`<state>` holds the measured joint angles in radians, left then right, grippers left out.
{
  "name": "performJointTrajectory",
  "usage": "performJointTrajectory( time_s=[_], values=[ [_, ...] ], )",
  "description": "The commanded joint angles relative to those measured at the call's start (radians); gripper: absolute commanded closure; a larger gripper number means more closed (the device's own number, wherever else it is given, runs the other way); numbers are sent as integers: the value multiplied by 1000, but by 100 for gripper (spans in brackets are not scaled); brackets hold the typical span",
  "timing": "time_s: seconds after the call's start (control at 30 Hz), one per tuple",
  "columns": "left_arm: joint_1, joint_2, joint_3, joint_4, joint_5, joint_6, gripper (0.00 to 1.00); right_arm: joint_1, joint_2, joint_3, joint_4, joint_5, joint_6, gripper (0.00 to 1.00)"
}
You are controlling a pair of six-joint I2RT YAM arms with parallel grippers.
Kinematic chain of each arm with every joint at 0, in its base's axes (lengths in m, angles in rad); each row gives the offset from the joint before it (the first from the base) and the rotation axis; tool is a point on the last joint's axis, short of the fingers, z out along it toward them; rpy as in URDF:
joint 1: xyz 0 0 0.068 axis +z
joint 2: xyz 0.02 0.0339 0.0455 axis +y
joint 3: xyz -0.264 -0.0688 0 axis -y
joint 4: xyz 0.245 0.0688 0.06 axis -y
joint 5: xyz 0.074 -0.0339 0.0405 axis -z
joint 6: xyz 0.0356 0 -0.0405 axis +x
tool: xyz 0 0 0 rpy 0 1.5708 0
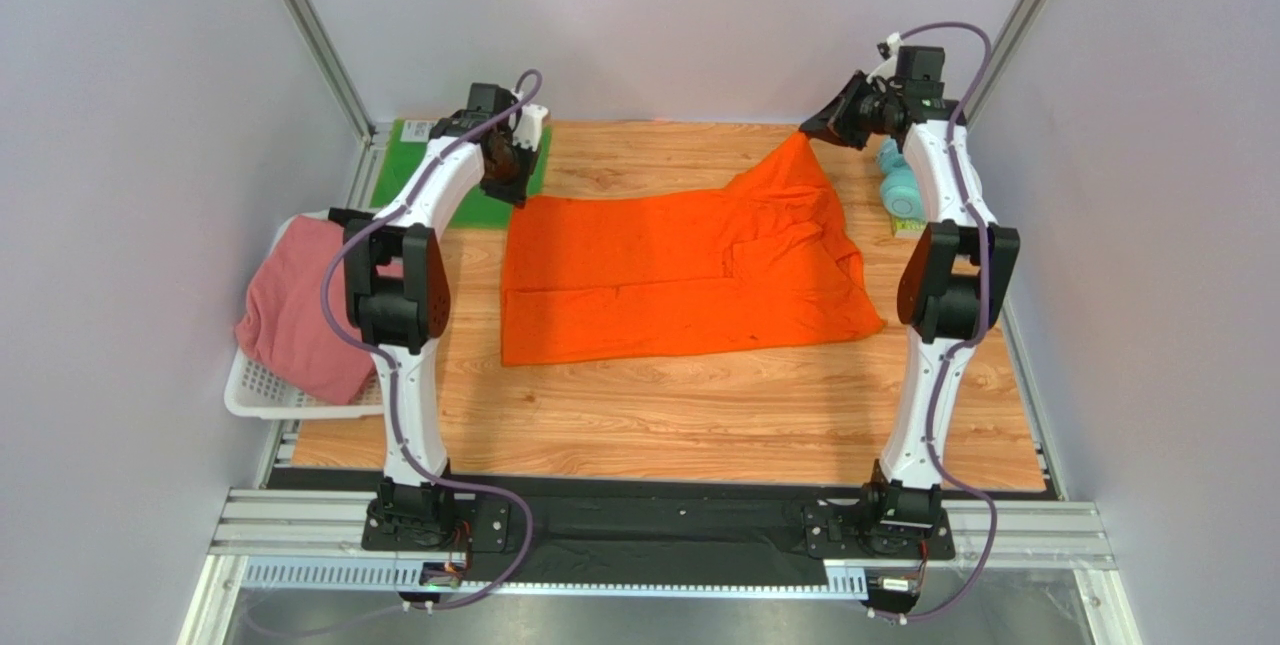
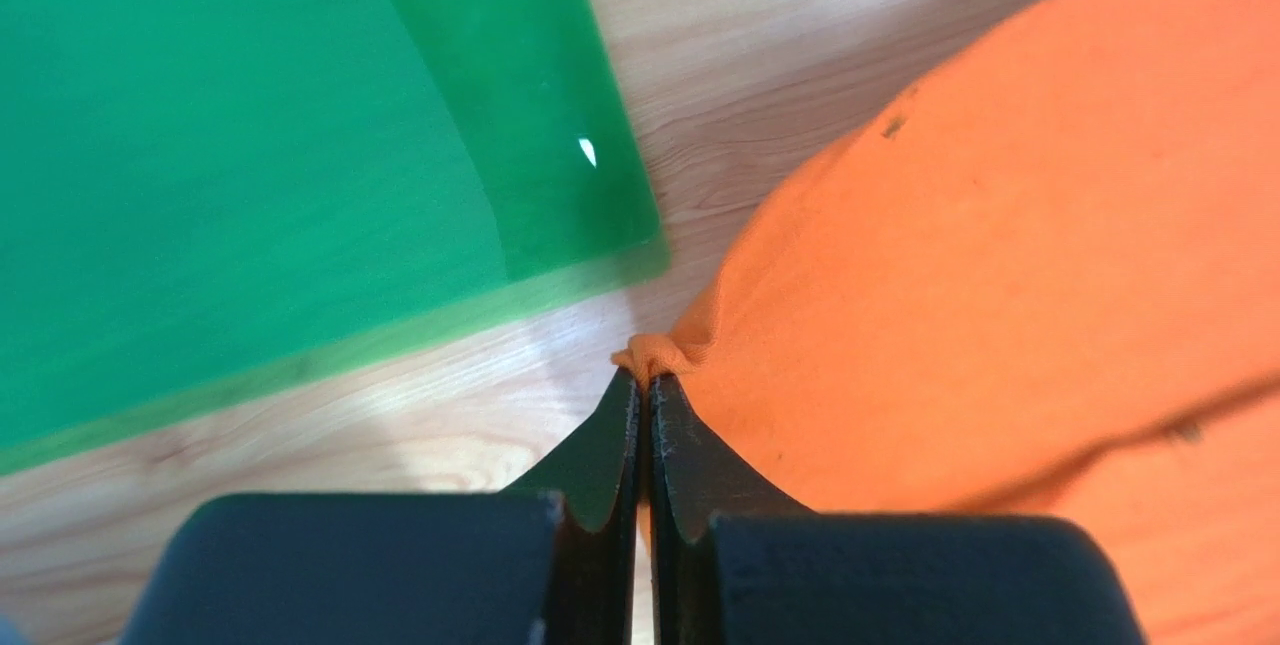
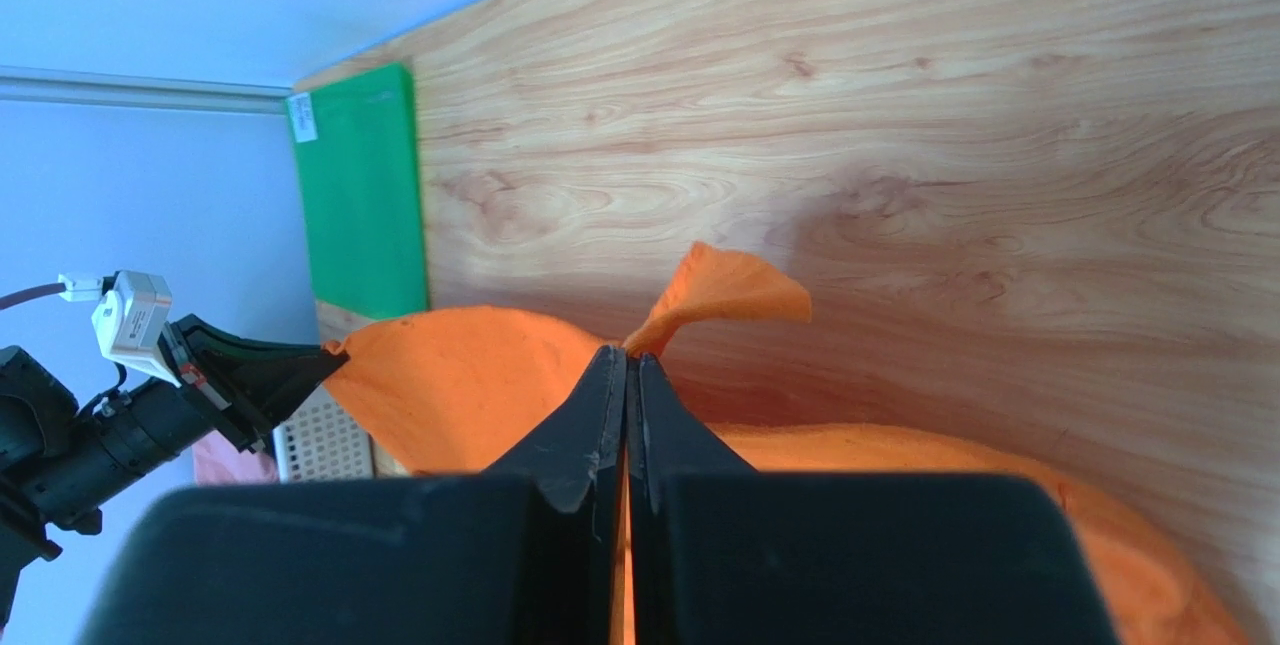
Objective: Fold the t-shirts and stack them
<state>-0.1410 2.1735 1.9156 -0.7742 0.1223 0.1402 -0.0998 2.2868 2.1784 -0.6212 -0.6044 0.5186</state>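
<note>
Wooden table [image 1: 676, 405] bears the orange t-shirt [image 1: 676, 278], far corners pinched by left gripper [image 2: 646, 380] and right gripper [image 3: 627, 360].

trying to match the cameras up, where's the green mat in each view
Top external: green mat at the far left corner of the table.
Left wrist: green mat fills the upper left.
Right wrist: green mat is a narrow strip at left.
Shared landmark: the orange t-shirt, in all three.

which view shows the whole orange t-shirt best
Top external: the orange t-shirt lies across the table, nearly its whole outline visible. The wrist views show only parts of it, with the pinched corners: left pincer on one, right pincer on another.
</note>
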Motion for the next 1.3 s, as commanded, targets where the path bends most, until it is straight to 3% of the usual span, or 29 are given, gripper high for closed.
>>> performJointTrajectory(
  time_s=[0.0, 0.83, 1.27],
  values=[
    [11, -122, -36, -7, 5, 19, 100, -3, -118, -78, 34, -14, 0, 100],
    [15, -406, -362, 19, 63, 52, 100, -1, -547, -537, -91, 149, -26, 100],
    [15, -503, -489, 18, 102, 79, 100, -1, -687, -765, -129, 241, -17, 100]
  ],
)
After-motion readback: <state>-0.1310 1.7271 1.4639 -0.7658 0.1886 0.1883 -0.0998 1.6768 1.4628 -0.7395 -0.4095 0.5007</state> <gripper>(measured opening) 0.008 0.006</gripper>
